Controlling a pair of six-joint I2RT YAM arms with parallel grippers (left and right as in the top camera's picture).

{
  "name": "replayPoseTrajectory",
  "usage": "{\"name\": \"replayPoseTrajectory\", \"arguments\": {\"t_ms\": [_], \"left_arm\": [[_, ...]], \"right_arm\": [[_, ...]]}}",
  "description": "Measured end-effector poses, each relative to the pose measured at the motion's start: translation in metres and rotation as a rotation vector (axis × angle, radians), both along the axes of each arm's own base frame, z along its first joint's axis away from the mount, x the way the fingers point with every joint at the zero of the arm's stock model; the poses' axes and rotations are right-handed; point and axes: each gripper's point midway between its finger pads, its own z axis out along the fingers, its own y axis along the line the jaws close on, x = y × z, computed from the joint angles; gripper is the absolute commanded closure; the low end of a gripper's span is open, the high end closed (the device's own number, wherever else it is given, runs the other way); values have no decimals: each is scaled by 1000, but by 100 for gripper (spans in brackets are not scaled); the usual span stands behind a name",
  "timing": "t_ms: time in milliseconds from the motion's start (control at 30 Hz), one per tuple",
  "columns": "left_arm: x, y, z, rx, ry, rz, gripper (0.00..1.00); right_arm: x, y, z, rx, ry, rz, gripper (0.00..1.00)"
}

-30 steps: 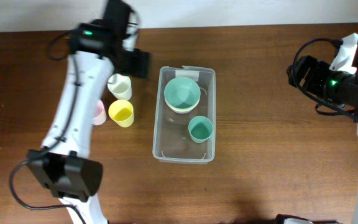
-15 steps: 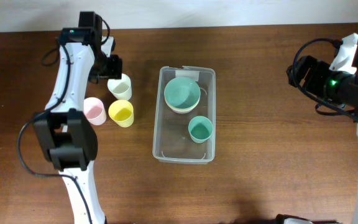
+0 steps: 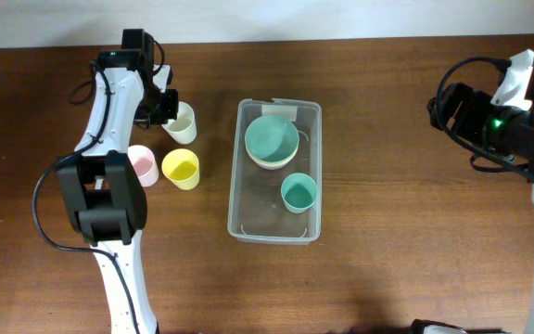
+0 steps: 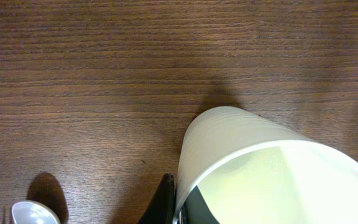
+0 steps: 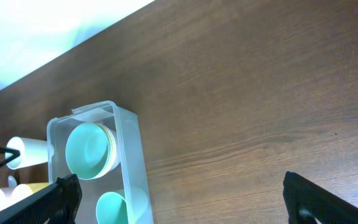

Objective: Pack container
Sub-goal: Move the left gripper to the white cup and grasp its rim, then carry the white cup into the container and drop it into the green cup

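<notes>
Left pincer: my left gripper [image 3: 166, 109] sits at the rim of the cream cup [image 3: 182, 123]. One finger [image 4: 165, 200] is outside the wall and a dark part shows just inside it. I am already pinching the wall.
Why there: I judge the thin wall is the easiest grip on an upright cup, and this cup is the next thing to pack.
Right pincer: my right gripper [image 5: 188, 208] is spread wide and empty, parked well away so the middle stays free.
Container: the container [image 3: 260, 211] lies mid-table between my arms, and already holds a teal bowl [image 3: 272, 139] and a teal cup [image 3: 298, 193].
Container from my left pincer: near, just past the cream cup, not touching it.
Waiting: the yellow cup [image 3: 181, 168] and the pink cup [image 3: 140, 163] stand outside.
</notes>
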Motion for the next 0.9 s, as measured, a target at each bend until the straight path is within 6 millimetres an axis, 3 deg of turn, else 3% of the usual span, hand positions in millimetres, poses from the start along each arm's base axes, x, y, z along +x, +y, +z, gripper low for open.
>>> {"name": "replayPoseTrajectory", "arguments": {"t_ms": [167,300,367,467,567,600,633,667,733,900], "left_arm": [[-6,-2,2,-14,26,-2,99],[-9,-11,28,-64,26,-11,99],[-7,-18,66,-100,-30,-19,99],[-24,-27,132,-125,-100,-39,99],[-56,-47,213,-142,-234,-92,99],[-78,-62,238,-150,-258,-130,99],[-90,-71,246,-155,-256,-155,99],[-107,-88,249,-163,-229,-197,99],[-120,-119,242,-174,-187,-274,99],[-146,-195,193,-173,-53,-461,99]], "right_arm": [[0,0,0,0,0,0,1],[0,0,0,0,0,0,1],[0,0,0,0,0,0,1],[0,0,0,0,0,0,1],[0,0,0,0,0,0,1],[0,0,0,0,0,1,1],[0,0,0,0,0,1,1],[0,0,0,0,0,0,1],[0,0,0,0,0,0,1],[0,0,0,0,0,0,1]]}}
